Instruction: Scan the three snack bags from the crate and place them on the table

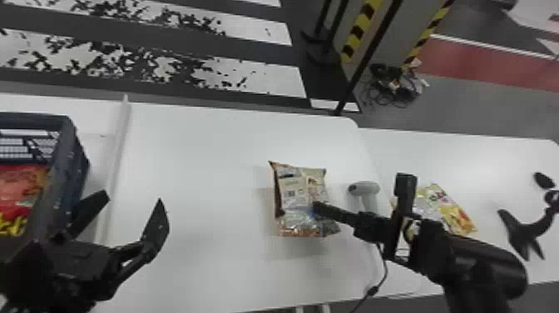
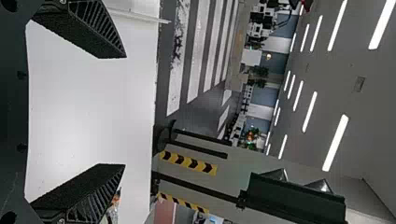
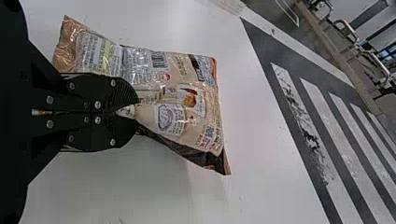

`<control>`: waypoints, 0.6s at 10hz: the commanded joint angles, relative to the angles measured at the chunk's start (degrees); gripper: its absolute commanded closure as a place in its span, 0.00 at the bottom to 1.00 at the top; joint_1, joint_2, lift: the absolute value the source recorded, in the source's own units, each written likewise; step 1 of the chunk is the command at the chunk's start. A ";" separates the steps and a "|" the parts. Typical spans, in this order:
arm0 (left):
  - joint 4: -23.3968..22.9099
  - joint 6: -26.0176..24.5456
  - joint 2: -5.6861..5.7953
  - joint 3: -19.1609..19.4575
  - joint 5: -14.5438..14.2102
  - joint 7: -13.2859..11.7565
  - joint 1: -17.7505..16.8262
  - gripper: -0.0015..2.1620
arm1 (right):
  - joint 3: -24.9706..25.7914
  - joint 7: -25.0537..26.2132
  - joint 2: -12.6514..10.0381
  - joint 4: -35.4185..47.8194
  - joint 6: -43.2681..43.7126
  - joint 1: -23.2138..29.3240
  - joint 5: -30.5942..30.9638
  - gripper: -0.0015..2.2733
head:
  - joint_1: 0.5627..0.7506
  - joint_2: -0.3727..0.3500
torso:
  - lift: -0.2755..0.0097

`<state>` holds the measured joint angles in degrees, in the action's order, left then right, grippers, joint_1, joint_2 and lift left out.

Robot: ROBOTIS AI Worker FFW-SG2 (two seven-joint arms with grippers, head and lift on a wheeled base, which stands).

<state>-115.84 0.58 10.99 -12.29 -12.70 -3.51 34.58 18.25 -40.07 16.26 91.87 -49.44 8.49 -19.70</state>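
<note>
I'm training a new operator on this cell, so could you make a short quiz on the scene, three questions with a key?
1. True or false: the fingers of the left end effector stand apart.

2. Multiple choice: what is the right end effector shut on?
A) the crate
B) a snack bag
C) nothing

3. Fill in the missing word: in the head view, the hand-held ____ is on the table between the gripped bag and the yellow bag farther right.

Key: 1 true; 2 B; 3 scanner
</note>
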 commanded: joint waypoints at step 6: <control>1.41 0.16 -0.09 -0.02 0.14 0.00 -0.31 0.01 | 15.59 8.96 -3.96 8.33 2.37 0.29 -12.56 0.89 | 0.70 0.06 | 0.75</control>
<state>-114.41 0.66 10.91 -12.26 -12.55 -3.52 34.29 32.40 -31.41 12.36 100.35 -48.05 9.28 -30.82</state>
